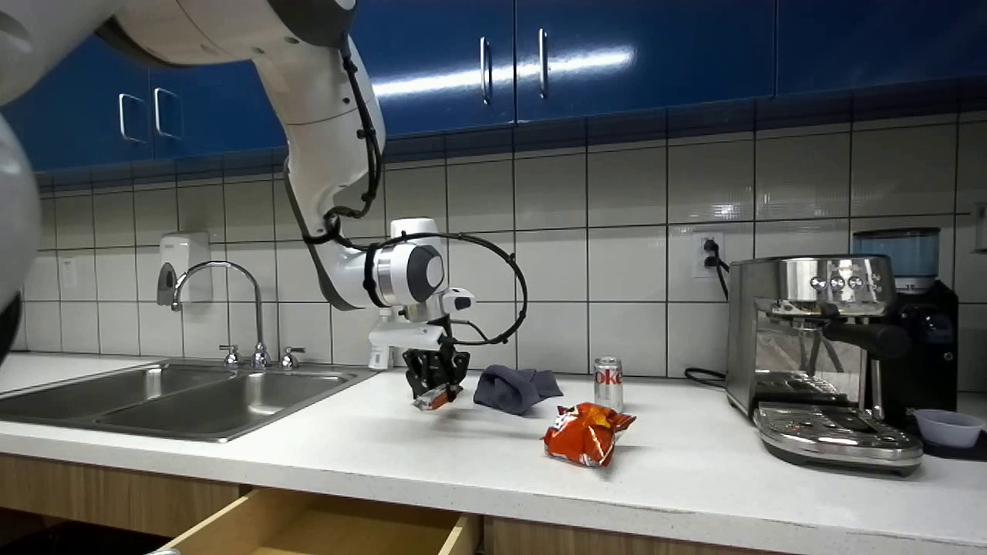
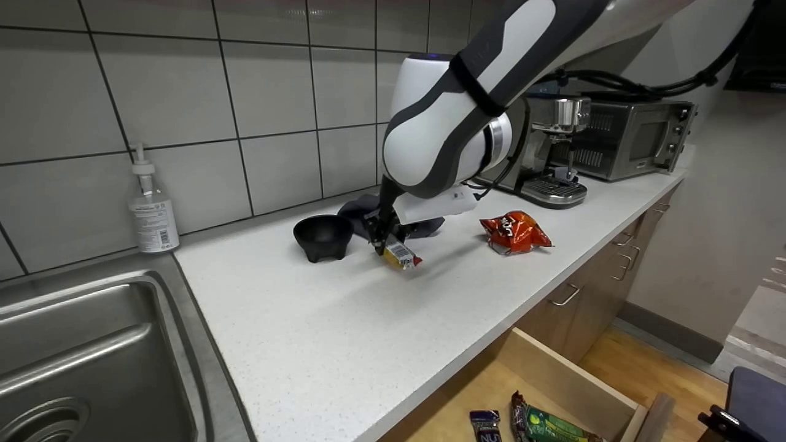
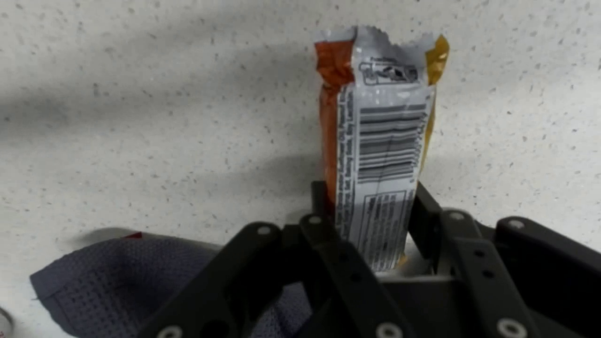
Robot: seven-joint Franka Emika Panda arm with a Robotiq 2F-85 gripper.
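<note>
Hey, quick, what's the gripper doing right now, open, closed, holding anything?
Gripper: closed, holding a wrapped snack bar with a finger on each long side.

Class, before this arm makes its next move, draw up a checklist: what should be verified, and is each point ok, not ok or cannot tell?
1. Grip secured: ok; the gripper is closed on the snack bar, with fingers along both long sides.
2. Free space beside the gripper: not ok; a black bowl stands close by.
3. Gripper free of the gray cloth: ok; there is a gap between them in an exterior view.
4. Soda can upright: ok; it stands behind the orange-red chip bag in an exterior view.
5. Is the drawer open: ok; it is pulled out, with wrapped bars inside.
</note>
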